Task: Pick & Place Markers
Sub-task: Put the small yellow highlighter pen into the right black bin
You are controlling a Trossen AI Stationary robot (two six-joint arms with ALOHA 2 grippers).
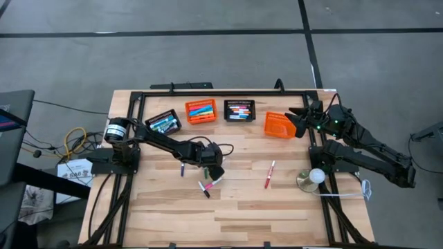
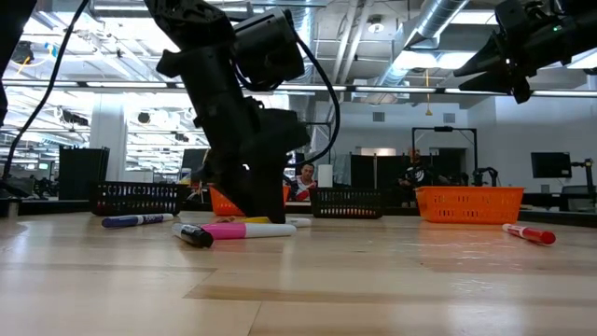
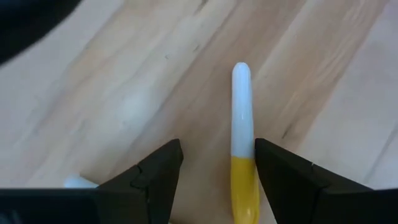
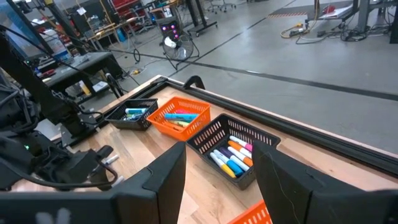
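A yellow-and-white marker lies flat on the wooden table between the open fingers of my left gripper, close beside one finger; I cannot tell whether that finger touches it. The gripper points steeply down at mid-table. More markers lie loose: a pink one, a black-capped one, a purple one and a red one. My right gripper stands open with nothing between its fingers, raised at the table's far right.
Four mesh baskets stand in a row along the far edge: black, orange and black with markers inside, and an orange one beside my right gripper. A white ball on a brass disc sits at the right edge.
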